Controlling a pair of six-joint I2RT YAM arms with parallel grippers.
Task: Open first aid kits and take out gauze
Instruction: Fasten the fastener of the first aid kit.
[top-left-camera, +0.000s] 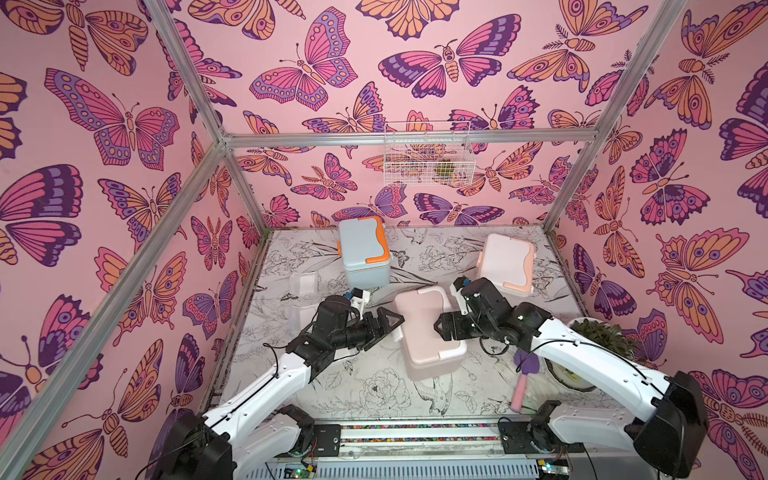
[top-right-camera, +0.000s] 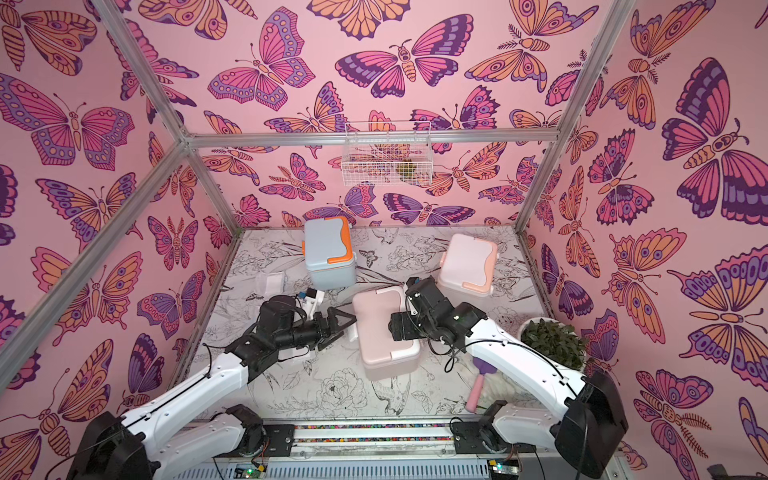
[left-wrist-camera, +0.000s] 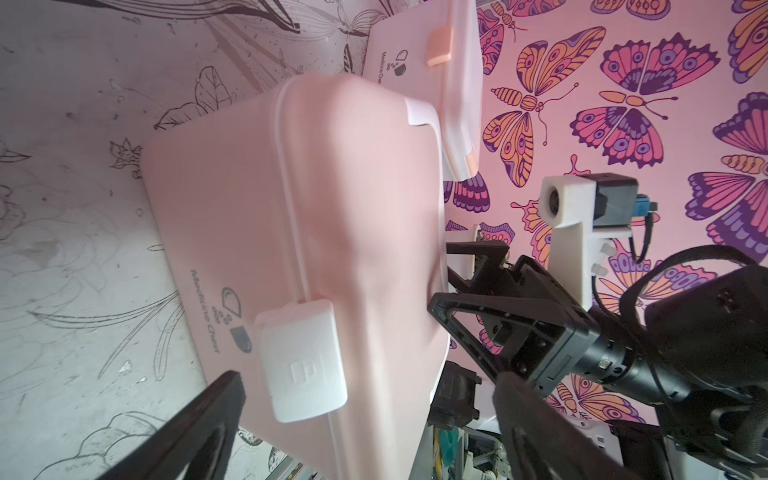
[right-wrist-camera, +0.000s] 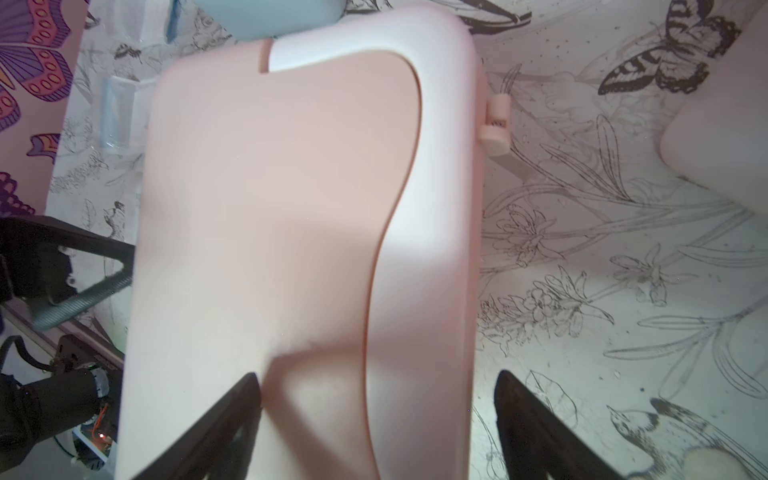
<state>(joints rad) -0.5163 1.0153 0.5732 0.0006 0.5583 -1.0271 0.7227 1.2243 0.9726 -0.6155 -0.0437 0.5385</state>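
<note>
— Any writing you can read?

— Yes. In the left wrist view the pink kit (left-wrist-camera: 291, 216) carries "Medicine Chest" in grey along its front, next to a small grey emblem. Its white latch (left-wrist-camera: 303, 365) has an embossed mark that I cannot make out. The white kit (left-wrist-camera: 399, 37) behind it shows a line that starts the same way, "Medicine C", before the pink kit hides the rest.

— Where do the kits stand?

— The pink kit sits about the middle of the table (top-left-camera: 374, 395), lid down. The blue kit (top-left-camera: 365, 249) is at the far edge, left of centre. The white kit is near the far right corner. Both are closed.

— And the grippers?

— The left gripper (top-left-camera: 392, 326) is released, jaws spread, just beside the latch side of the pink kit. Whether it touches I cannot tell. The right gripper (right-wrist-camera: 378, 374) is released too, with one jaw over the lid and the other past the kit's edge. The white handle (right-wrist-camera: 432, 187) lies between them.

— Gauze?

— Two clear gauze packets (top-left-camera: 304, 283) lie on the table near its left edge, apart from the kits.
</note>
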